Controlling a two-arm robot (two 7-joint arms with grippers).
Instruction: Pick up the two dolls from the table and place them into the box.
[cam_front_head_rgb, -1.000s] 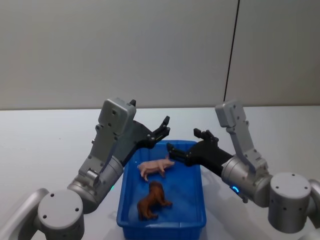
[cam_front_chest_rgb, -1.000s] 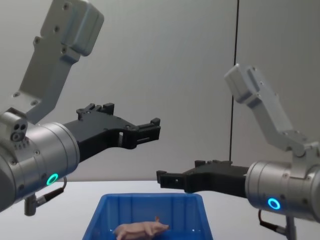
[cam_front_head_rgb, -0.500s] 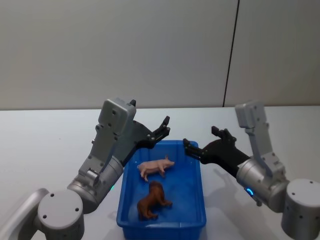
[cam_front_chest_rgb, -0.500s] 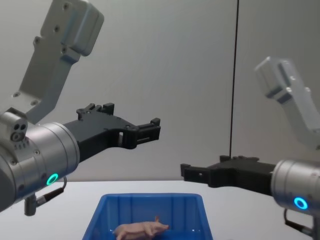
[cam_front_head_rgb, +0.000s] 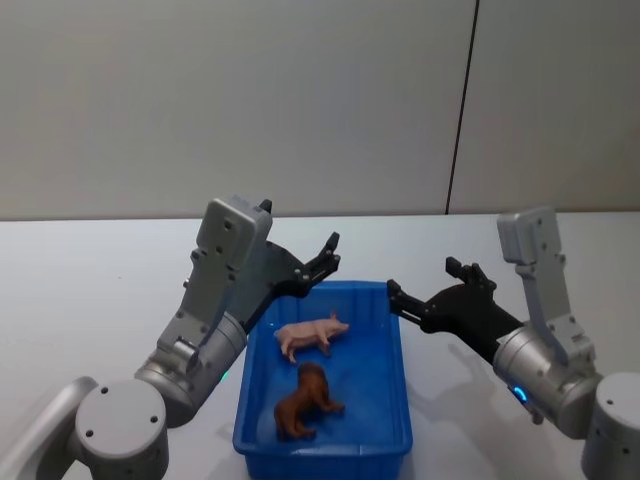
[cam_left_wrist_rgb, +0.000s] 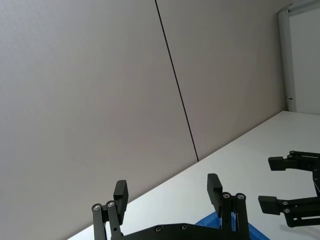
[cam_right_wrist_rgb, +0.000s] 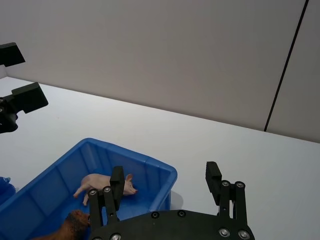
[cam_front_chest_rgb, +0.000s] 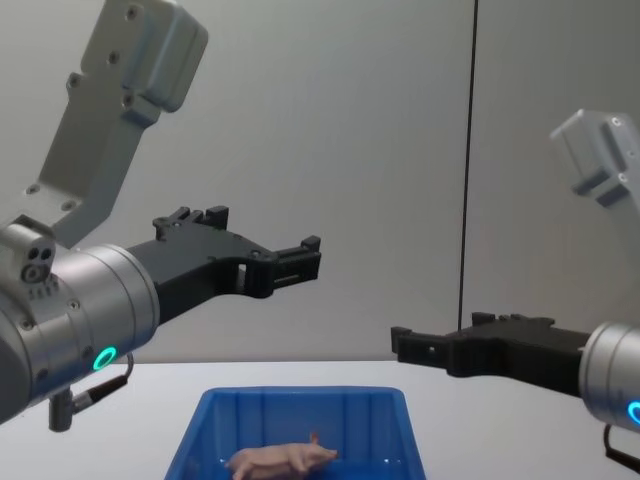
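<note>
The pale pink pig (cam_front_head_rgb: 312, 333) lies in the far half of the blue box (cam_front_head_rgb: 404, 400), and the brown lion (cam_front_head_rgb: 307, 400) stands in its near half. Both dolls also show in the right wrist view, pig (cam_right_wrist_rgb: 102, 184) and lion (cam_right_wrist_rgb: 75, 222). My left gripper (cam_front_head_rgb: 320, 265) hangs open and empty above the box's far left corner. To the right of the box's far right corner my right gripper (cam_front_head_rgb: 425, 282) is open and empty, above the table (cam_front_head_rgb: 90, 290). The chest view shows the left gripper (cam_front_chest_rgb: 300, 262), the right gripper (cam_front_chest_rgb: 410, 347), the pig (cam_front_chest_rgb: 280, 460) and the box (cam_front_chest_rgb: 300, 412).
A plain grey wall with a dark vertical seam (cam_front_head_rgb: 462, 110) stands behind the white table. Bare tabletop lies to the right of the box. In the left wrist view, the right gripper (cam_left_wrist_rgb: 287, 200) sits beyond my own open fingers (cam_left_wrist_rgb: 120, 192).
My right gripper has pulled back to the right, from over the box's far end to beside its right rim. The left arm and both dolls have stayed still.
</note>
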